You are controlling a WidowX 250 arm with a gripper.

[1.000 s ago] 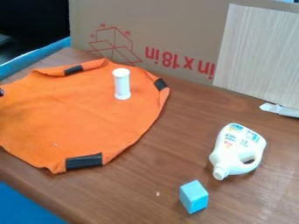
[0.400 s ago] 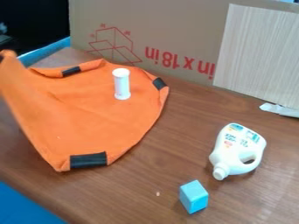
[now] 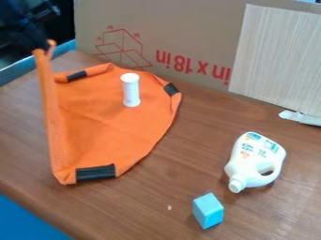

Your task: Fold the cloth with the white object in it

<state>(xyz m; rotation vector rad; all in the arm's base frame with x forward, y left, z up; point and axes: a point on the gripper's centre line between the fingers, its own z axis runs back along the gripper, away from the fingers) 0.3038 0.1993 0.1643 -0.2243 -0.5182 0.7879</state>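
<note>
The gripper [image 3: 45,41], dark against the dark upper left, grips the raised left edge of an orange cloth [image 3: 113,126]. Compared with the earlier frames, that edge has moved up and to the right: it leaned out toward the left side of the view a moment ago, and now it rises as a steep, narrow flap directly below the gripper. The rest of the cloth spreads flat on the brown table [image 3: 188,159], to the right of the gripper and nearer the camera. On it, right of the gripper and a little lower in the view, a white cylinder [image 3: 130,90] stands upright, just where it was, and the flap does not touch it. Well apart from the gripper, toward the lower right, a white jug [image 3: 253,161] lies with its cap toward the camera; its contents cannot be made out. A blue block [image 3: 208,211] sits near the jug, farther from the gripper.
</note>
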